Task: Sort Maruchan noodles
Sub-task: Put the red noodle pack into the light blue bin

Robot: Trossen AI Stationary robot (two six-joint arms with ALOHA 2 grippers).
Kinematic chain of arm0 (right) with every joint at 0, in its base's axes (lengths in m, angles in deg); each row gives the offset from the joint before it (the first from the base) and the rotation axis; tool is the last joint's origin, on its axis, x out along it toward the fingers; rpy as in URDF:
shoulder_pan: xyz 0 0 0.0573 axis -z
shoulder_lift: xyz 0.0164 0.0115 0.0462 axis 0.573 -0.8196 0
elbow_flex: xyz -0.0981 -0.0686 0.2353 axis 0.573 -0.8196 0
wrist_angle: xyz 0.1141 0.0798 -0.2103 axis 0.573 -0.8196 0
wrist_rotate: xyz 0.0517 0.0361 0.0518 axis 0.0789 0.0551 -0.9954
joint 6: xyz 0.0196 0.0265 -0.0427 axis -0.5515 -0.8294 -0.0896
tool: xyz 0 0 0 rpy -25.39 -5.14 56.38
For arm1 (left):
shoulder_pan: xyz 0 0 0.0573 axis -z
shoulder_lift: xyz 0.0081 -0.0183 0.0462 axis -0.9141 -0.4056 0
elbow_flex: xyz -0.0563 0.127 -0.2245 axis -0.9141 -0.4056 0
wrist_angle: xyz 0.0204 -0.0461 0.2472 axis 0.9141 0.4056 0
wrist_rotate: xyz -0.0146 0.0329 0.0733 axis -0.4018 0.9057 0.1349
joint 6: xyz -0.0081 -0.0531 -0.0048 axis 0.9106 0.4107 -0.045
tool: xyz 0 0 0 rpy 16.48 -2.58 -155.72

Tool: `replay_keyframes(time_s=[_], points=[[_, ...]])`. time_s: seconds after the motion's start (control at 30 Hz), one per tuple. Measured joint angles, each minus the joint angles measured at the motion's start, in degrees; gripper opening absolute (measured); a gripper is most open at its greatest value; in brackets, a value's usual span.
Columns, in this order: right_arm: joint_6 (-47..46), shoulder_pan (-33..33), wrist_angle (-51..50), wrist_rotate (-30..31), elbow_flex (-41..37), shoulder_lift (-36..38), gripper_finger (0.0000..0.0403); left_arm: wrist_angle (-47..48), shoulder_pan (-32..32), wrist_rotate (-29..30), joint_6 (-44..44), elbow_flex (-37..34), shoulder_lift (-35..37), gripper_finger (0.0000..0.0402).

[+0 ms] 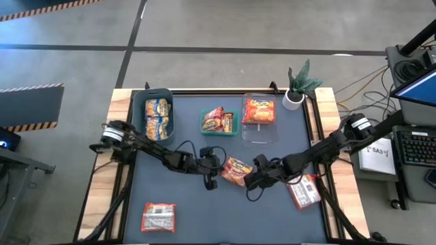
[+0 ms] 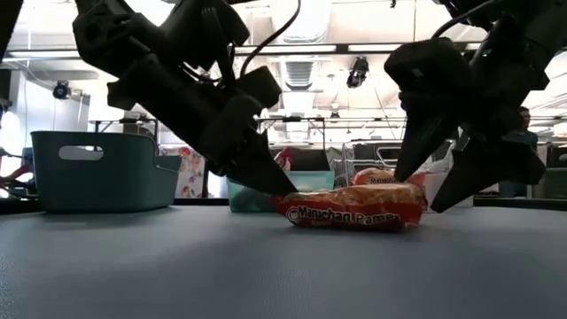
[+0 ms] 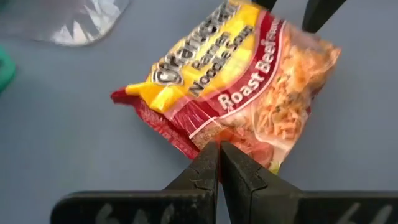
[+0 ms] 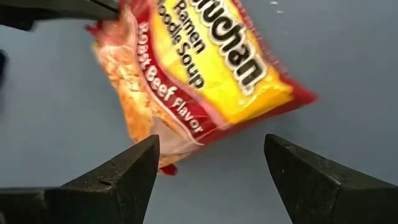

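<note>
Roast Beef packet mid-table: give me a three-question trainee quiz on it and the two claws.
1. True or false: the left claw is shut, its tip at the Roast Beef packet's edge.
2. The right claw is: A) shut on the packet, B) open at the packet, C) over the clear bin.
3. Which bin holds yellow-and-blue packets?
Key: 1 true; 2 B; 3 the dark teal bin, back left.

Both arms reach inward and meet low over the middle of the table. The left gripper [image 1: 212, 178] points down at a slant, its fingers [image 3: 211, 168] pressed together. The right gripper [image 1: 253, 182] faces it from the other side, its fingers [image 4: 134, 171] spread wide.
</note>
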Motion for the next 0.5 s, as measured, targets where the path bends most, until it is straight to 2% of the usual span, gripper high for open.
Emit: replay_keyframes(time_s=[0.27,0.5], points=[[-0.7,0.0,1.4,2.1,-0.1,-2.1,0.0278,1.0,0.0,-0.1,3.9,0.1,-2.0,0.0000],[3.5,0.3,4.2,5.6,-0.1,-2.4,0.0278,1.1,0.1,0.3,4.3,0.2,-3.4,0.0000]])
